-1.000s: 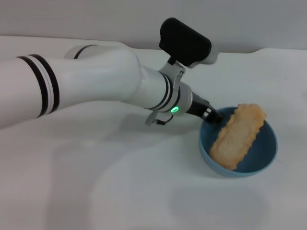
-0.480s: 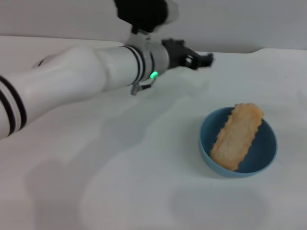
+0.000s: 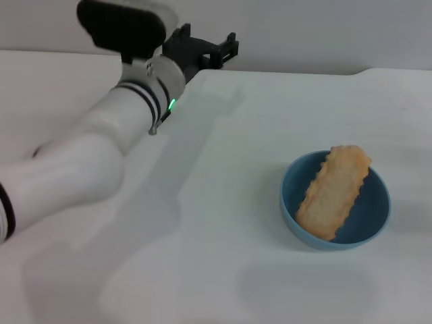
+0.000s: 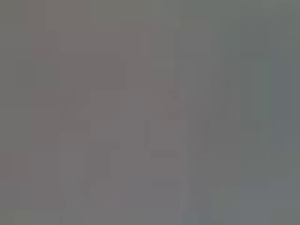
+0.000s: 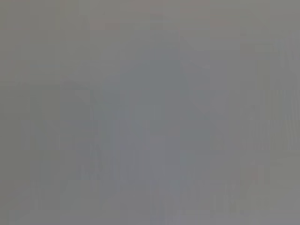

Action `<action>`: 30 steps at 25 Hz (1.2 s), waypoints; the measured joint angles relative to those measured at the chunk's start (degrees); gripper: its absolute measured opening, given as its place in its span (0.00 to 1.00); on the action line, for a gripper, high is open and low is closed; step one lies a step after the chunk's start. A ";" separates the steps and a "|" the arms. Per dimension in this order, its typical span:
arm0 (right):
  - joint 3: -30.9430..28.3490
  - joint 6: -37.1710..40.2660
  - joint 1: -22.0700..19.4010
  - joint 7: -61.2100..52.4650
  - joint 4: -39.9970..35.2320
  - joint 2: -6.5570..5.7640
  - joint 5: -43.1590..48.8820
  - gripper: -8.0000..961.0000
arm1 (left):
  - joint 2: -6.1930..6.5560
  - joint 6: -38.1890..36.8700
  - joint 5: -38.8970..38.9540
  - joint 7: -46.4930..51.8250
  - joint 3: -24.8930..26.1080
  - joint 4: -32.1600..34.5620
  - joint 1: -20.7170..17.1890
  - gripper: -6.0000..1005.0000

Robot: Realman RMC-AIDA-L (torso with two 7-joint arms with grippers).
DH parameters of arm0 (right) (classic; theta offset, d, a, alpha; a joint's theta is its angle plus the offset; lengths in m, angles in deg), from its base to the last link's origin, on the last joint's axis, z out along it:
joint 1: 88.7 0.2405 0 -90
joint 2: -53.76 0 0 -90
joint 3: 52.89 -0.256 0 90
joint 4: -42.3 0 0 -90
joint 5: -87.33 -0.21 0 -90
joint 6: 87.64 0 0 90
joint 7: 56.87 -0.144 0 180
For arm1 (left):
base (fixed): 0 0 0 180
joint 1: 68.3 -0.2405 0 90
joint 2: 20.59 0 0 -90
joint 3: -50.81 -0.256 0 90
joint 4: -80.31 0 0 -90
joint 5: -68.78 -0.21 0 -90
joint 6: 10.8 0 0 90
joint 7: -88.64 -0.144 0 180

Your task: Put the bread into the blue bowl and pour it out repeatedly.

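Note:
The golden-tan bread (image 3: 334, 192) lies slanted inside the blue bowl (image 3: 373, 204), one end propped on the far rim. The bowl stands on the white table at the right of the head view. My left gripper (image 3: 231, 48) is far from it, raised at the back left, with its black fingers open and nothing between them. The left arm crosses the left of the head view. Neither wrist view shows anything but flat grey. The right arm is out of view.
The white table (image 3: 223, 223) spreads around the bowl. A grey wall (image 3: 324, 34) runs along the table's back edge, just behind my left gripper.
My left gripper has drawn away from the bowl's rim, rising and swinging back to the left. The bread and bowl have not moved.

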 joint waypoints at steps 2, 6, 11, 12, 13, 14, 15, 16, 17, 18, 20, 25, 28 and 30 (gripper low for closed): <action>-0.06 0.13 -0.11 5.59 3.28 0.05 -5.21 0.72 | 0.06 6.98 -0.10 3.51 -4.70 -1.39 -0.82 0.87; -0.05 1.44 -0.03 15.67 8.74 0.08 -14.32 0.72 | -0.12 10.00 0.02 7.06 -8.07 -4.19 -0.81 0.87; -0.04 4.59 0.35 17.17 12.98 0.18 -24.14 0.72 | -0.31 11.74 0.11 11.17 -10.12 -6.19 -1.21 0.86; -0.04 4.70 0.55 17.17 13.43 0.18 -25.65 0.72 | -0.32 12.21 0.09 11.48 -10.39 -6.25 -1.60 0.86; 0.00 4.67 0.72 17.18 13.62 0.18 -26.22 0.72 | -0.32 12.49 0.02 11.67 -10.64 -6.25 -1.95 0.86; 0.09 4.62 0.83 17.28 13.68 0.18 -26.49 0.72 | -0.34 13.17 -0.01 11.78 -11.37 -6.25 -2.47 0.87; 0.23 4.62 0.91 17.40 13.71 0.19 -26.49 0.72 | -0.34 13.49 0.01 11.78 -11.68 -6.27 -2.60 0.87; 0.35 4.65 0.96 17.44 13.73 0.19 -26.49 0.72 | -0.34 13.49 0.01 11.78 -11.68 -6.27 -2.60 0.87; 0.43 4.70 1.01 17.45 13.74 0.19 -26.49 0.72 | -0.35 13.87 0.02 11.79 -12.03 -6.30 -2.70 0.87; 0.35 4.70 1.05 17.45 13.76 0.19 -26.51 0.72 | -0.35 14.08 0.05 11.81 -12.18 -6.35 -2.83 0.87; 0.08 4.58 1.14 17.32 13.90 0.19 -26.67 0.72 | -0.36 14.19 0.08 11.85 -12.22 -6.37 -3.00 0.87; -0.01 4.47 1.32 17.21 14.35 0.19 -26.77 0.72 | -0.36 14.27 0.21 12.47 -12.24 -6.66 -3.33 0.87; -0.03 4.16 1.45 17.18 14.45 0.19 -26.79 0.72 | -0.36 14.88 0.14 13.01 -12.29 -6.99 -3.72 0.87; -0.04 4.04 1.48 17.18 14.46 0.19 -26.81 0.72 | -0.35 15.96 -0.06 13.67 -12.94 -7.01 -4.03 0.87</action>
